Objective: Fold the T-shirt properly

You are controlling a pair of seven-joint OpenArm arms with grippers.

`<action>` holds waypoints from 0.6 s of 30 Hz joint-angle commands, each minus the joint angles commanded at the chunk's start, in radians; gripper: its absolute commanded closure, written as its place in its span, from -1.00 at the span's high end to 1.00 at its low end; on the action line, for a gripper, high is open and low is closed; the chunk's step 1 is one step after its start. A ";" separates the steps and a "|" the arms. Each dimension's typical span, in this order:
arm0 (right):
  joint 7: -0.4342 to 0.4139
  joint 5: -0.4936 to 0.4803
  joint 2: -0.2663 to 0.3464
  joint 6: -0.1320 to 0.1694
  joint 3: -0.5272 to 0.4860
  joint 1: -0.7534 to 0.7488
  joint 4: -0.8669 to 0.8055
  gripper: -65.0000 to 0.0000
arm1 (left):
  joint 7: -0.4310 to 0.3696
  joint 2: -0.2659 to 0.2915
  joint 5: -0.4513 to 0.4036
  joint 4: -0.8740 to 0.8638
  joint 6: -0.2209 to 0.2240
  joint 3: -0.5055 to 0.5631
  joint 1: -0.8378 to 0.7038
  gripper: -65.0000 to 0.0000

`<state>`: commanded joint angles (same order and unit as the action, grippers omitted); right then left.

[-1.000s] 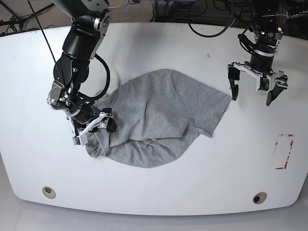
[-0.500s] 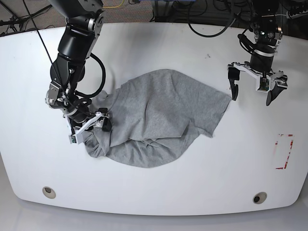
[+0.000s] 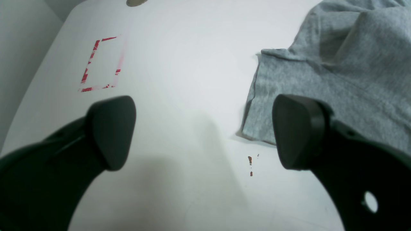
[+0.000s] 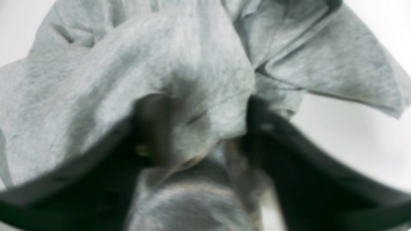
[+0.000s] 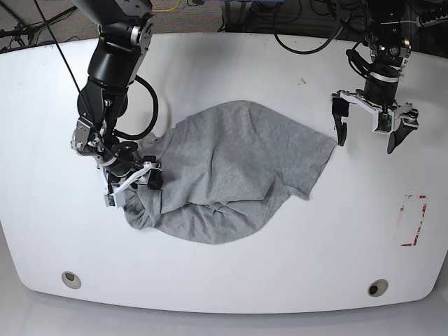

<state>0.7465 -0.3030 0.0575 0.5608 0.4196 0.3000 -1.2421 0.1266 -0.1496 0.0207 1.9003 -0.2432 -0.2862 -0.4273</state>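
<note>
Heather-grey T-shirt [image 5: 234, 168] lies crumpled mid-table, plain side up, no lettering visible. One short sleeve with hemmed edge spread flat toward the right side. Opposite end bunched into thick wrinkled folds [image 4: 179, 80], rumpled ridge along the near edge.

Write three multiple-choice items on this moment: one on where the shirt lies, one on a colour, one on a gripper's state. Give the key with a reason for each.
1. Where on the table does the T-shirt lie?
A. around the middle
B. inside the red outline
C. hanging over the front edge

2. What colour is the rectangular outline marked on the table?
A. blue
B. red
C. green

3. How is the left gripper?
A. shut on the shirt
B. shut on nothing
C. open, apart from the shirt

Key: 1 A, the base view shows the cloth bunched mid-table; 2 B, its streaks are red in the base and left wrist views; 3 C, its fingers stand wide apart over bare table.
</note>
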 joint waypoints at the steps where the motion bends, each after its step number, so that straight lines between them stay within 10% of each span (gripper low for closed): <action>1: 0.000 0.000 0.000 0.000 0.000 0.002 -0.002 -0.60 | 0.000 -0.003 0.000 0.000 0.000 0.000 0.000 0.96; 6: 0.005 0.000 0.000 0.000 0.000 0.006 -0.025 -1.00 | 0.002 -0.008 0.000 0.000 0.000 0.012 0.000 0.96; 18: 0.203 -0.008 -0.025 0.000 0.005 -0.048 -0.358 -1.00 | 0.021 -0.008 0.003 -0.021 -0.011 0.032 0.000 0.96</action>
<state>0.9490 -0.3107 0.0330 0.5608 0.4242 0.2524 -1.5996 0.1481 -0.1573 0.0238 1.8788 -0.2539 -0.2539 -0.4273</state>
